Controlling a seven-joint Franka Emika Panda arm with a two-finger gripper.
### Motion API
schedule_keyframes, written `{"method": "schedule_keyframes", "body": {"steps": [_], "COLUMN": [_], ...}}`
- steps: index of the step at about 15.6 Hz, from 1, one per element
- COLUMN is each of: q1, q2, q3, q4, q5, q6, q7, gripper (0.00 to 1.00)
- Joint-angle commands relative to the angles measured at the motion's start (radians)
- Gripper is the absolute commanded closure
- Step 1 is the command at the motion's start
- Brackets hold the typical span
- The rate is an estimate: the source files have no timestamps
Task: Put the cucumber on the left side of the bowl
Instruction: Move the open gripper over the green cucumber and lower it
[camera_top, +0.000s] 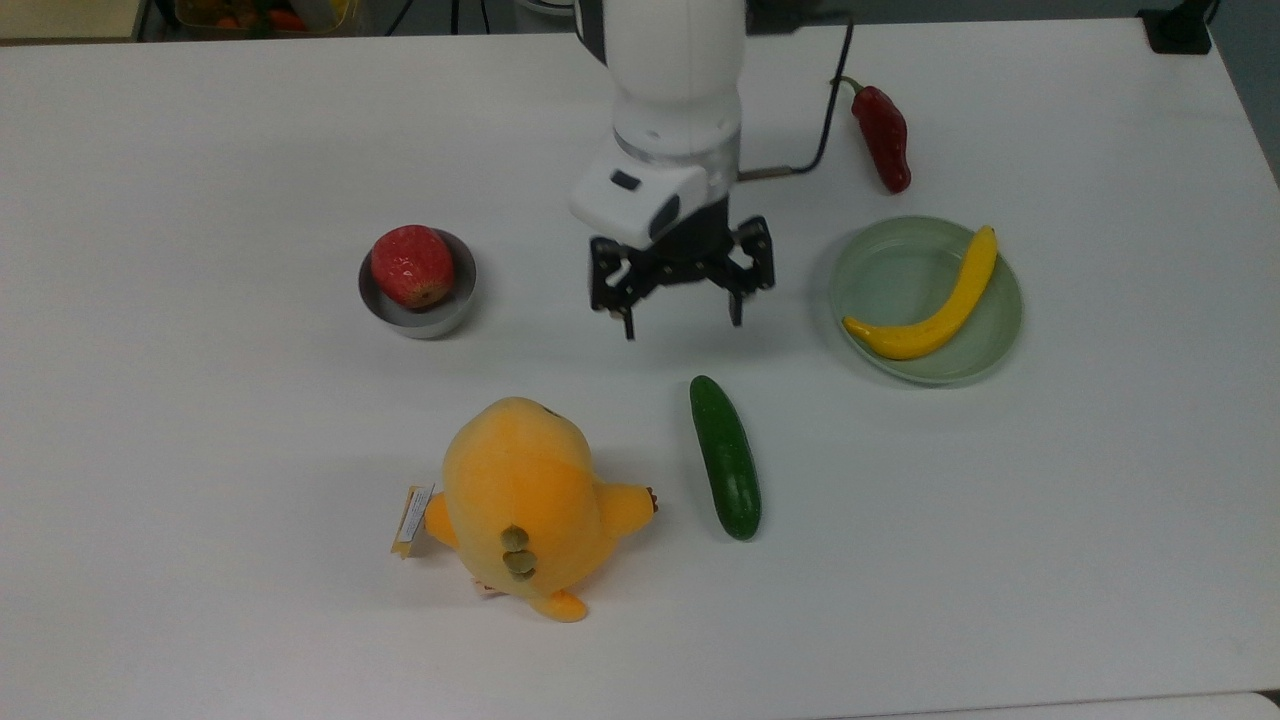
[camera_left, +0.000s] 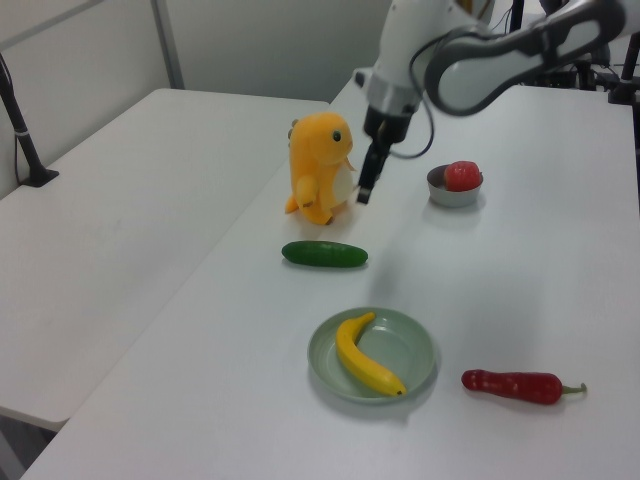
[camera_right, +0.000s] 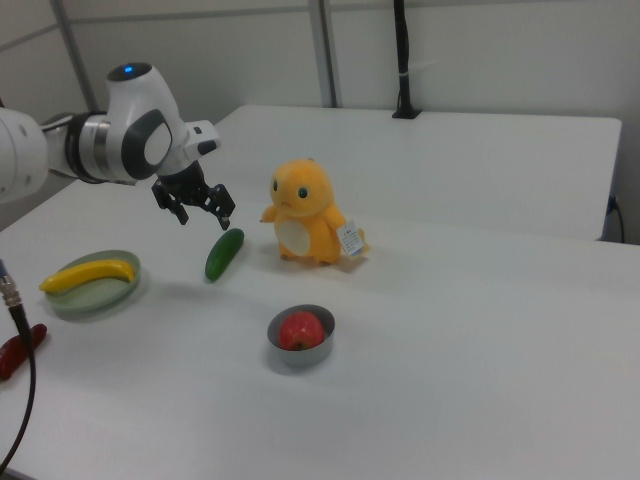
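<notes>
White table (camera_top: 200, 150), chili pepper (camera_top: 884, 135) stem half-hidden

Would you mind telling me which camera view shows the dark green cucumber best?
The top view: the dark green cucumber lies full-length and unobstructed. The left view shows it sideways and smaller; the right view foreshortens it.

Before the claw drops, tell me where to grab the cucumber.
Grip the cucumber at its middle, coming straight down. It lies flat on the table with bare space either side, so the open claw can straddle its narrow width across the long axis; the toy sits apart.
</notes>
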Motion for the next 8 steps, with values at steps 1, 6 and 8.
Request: {"method": "schedule_keyframes", "body": {"steps": [1, 6, 8], "q1": [0.065, 0.087, 0.085], "q2": [0.090, 0.112, 0.126], "q3": [-0.013, -0.019, -0.019], "q4": [0.074, 0.074, 0.074], "q5": [-0.019, -0.045, -0.048], "q6": [0.074, 0.117, 0.131], "q7": [-0.013, -0.011, -0.011], "gripper": [0.00, 0.00, 0.00]}}
